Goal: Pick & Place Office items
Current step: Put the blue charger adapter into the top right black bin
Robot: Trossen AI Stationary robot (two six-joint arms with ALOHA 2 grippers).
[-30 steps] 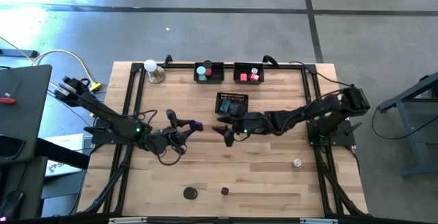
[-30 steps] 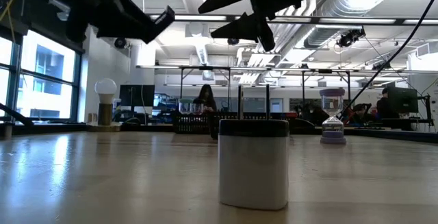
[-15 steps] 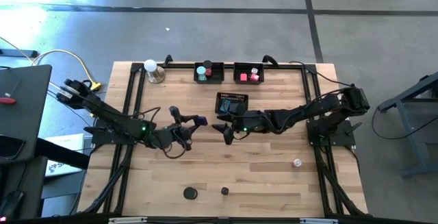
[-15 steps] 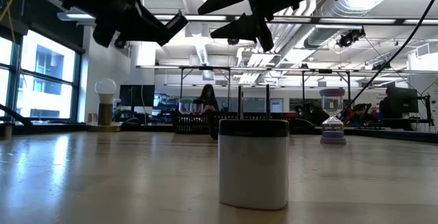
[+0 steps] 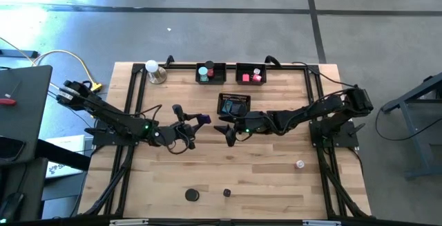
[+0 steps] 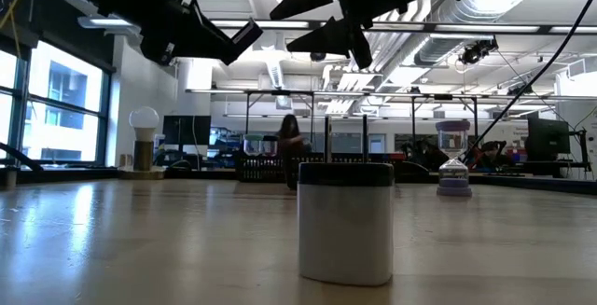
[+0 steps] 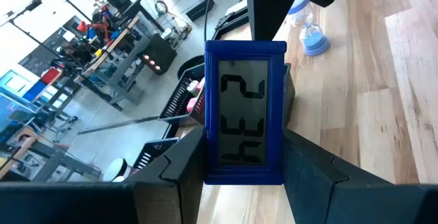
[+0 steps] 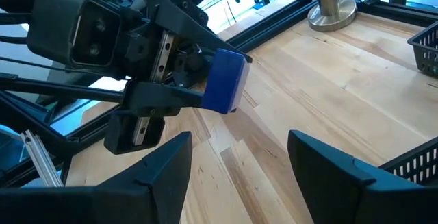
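My left gripper (image 5: 195, 123) is shut on a small blue digital clock (image 7: 245, 121) with a grey display, held above the middle of the table. The right wrist view shows the clock (image 8: 224, 80) from its back. My right gripper (image 5: 227, 132) hangs open just right of it, facing it, with nothing between its fingers (image 8: 164, 164). Three black mesh trays stand at the back: one (image 5: 210, 72) with teal and red pieces, one (image 5: 250, 74) with pink-red pieces, and one (image 5: 234, 105) nearer the middle. My left gripper pinches the clock's two long side edges (image 7: 211, 157) between its two fingers, at the end nearer the wrist. The fingers come nearly level from the table's left and lie along the clock. The clock is lifted clear of the table, with its display facing the wrist camera.
A white ball on a metal base (image 5: 153, 69) stands at the far left corner. A black disc (image 5: 192, 195) and a small dark piece (image 5: 226, 193) lie near the front edge. A small hourglass (image 5: 300, 164) stands at the right. Bare wood lies between them.
My left gripper has carried the blue clock a little toward the table's right and far side, closer to my right gripper. The clock has stayed in the hold, clear of the table.
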